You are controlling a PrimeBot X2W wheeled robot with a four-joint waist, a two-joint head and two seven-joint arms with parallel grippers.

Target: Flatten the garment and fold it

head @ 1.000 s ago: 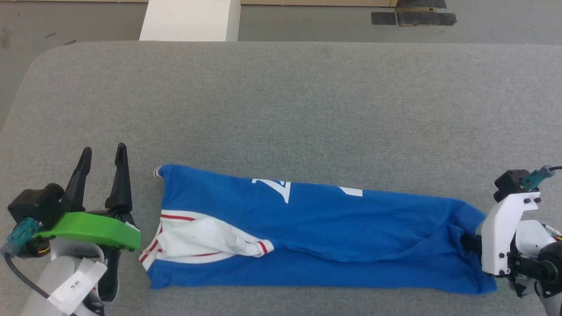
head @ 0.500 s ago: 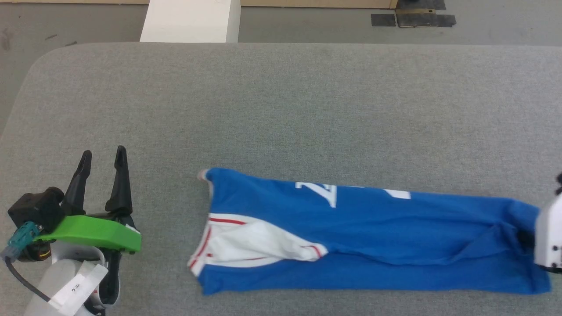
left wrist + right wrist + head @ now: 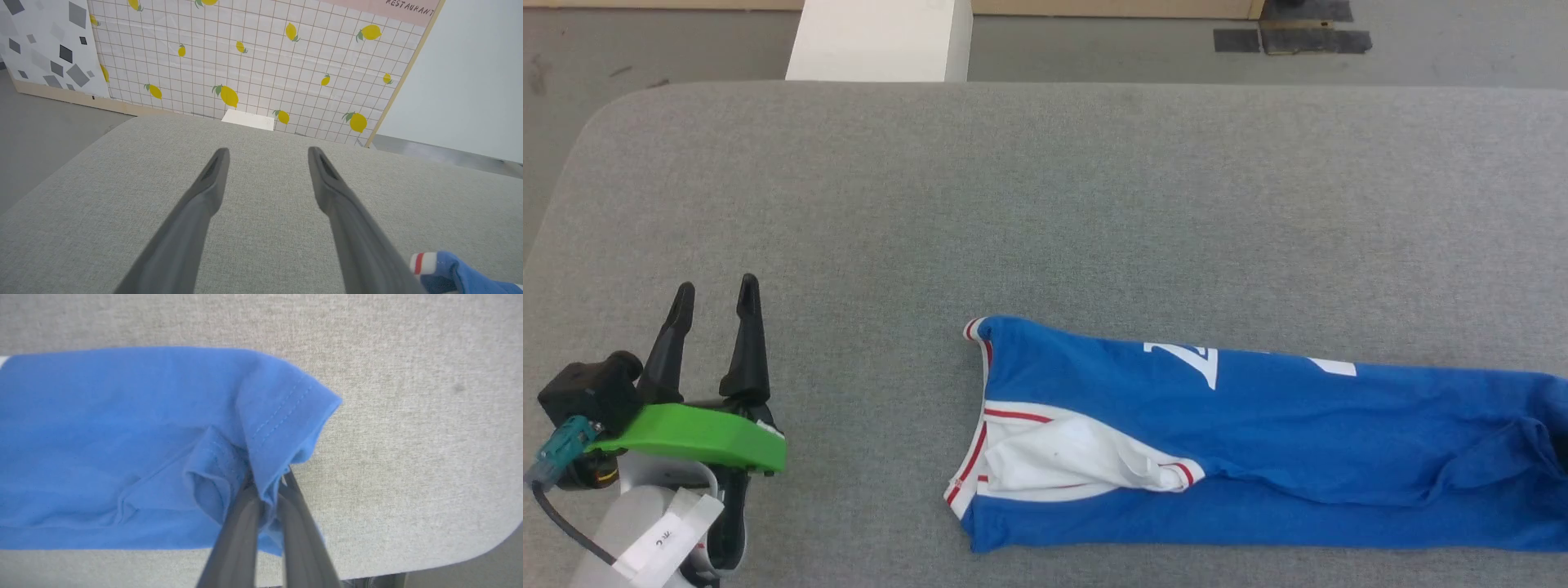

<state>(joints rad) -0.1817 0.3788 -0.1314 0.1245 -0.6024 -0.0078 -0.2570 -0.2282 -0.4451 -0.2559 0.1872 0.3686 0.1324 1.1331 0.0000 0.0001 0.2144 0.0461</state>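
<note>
The garment (image 3: pixel 1258 441), a bright blue T-shirt folded into a long strip, lies along the near side of the grey table (image 3: pixel 1045 204), running off the head view's right edge. Its white sleeve with red-striped trim (image 3: pixel 1062 457) and collar end point left, and white lettering (image 3: pixel 1201 359) peeks out on the far fold. My left gripper (image 3: pixel 715 290) is open over bare table at the lower left, well away from the shirt. In the left wrist view its fingers (image 3: pixel 204 196) are spread with nothing between them. My right gripper (image 3: pixel 267 479) is shut on the bunched blue hem (image 3: pixel 282 416).
A white block (image 3: pixel 878 39) stands past the table's far edge, with dark patches (image 3: pixel 1290 37) on the floor beyond. The lemon-patterned wall (image 3: pixel 253 57) faces the left wrist. The table's rounded corner (image 3: pixel 490 547) is near the right gripper.
The garment has slid far to the right across the table, pulled by my right gripper, which has left the head view. The left gripper has stayed put and open.
</note>
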